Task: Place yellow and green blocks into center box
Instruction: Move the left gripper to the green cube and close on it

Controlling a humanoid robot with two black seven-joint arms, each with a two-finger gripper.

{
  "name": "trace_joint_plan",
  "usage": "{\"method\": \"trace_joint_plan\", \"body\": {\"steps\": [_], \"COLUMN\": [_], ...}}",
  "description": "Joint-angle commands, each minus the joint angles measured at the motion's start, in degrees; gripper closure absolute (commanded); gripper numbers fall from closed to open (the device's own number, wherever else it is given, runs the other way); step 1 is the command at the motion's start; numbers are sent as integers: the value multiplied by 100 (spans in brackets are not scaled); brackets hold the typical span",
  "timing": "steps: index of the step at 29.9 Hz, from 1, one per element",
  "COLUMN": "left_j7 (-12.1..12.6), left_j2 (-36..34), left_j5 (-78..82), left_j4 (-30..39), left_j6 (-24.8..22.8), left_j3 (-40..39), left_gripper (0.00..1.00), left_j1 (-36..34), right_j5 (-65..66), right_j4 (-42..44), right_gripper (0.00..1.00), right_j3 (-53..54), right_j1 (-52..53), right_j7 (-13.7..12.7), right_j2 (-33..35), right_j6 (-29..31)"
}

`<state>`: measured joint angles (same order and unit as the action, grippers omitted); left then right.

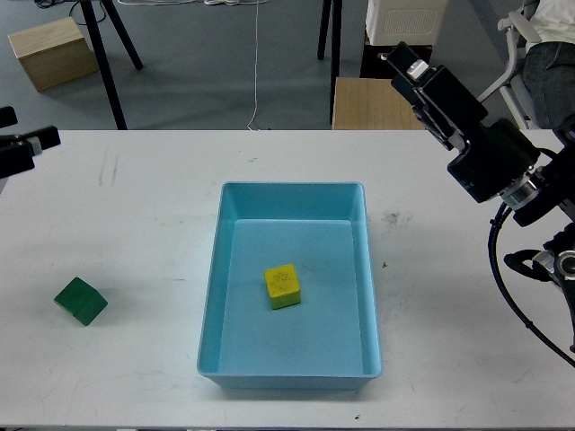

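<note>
A yellow block [284,286] lies inside the light blue box [232,206] at the middle of the white table. A green block [80,301] lies on the table at the left, well outside the box. My left gripper [22,131] pokes in at the left edge above the table's far left corner. Its two dark fingers stand apart and hold nothing. My right gripper [407,61] is raised beyond the table's far right edge, pointing up and left. Its fingers cannot be told apart, and nothing shows in it.
A wooden box [52,51] and black tripod legs [112,67] stand on the floor behind the table. A tan box [373,103] stands behind the far edge. Black cables [508,287] hang by my right arm.
</note>
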<state>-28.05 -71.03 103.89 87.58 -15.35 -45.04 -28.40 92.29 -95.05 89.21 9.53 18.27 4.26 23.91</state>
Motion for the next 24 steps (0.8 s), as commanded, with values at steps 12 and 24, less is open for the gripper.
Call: {"method": "trace_joint_plan", "body": {"steps": [12, 24], "left_j7": [5, 5], "left_j2": [168, 1021], "left_j5": [2111, 2111], "left_j4": [145, -751], "left_j6": [-423, -811], "left_j3": [1463, 1542], "left_gripper": [1, 1], "left_j1": [-140, -245], "right_j5": [-1371, -1609], "right_j4": [-111, 56], "right_gripper": [2, 2], "right_j3": [1590, 1643], "right_j1": [-1760, -2060], "right_j7": [45, 54], "right_j2": [92, 84], "right_j6": [-9, -273]}}
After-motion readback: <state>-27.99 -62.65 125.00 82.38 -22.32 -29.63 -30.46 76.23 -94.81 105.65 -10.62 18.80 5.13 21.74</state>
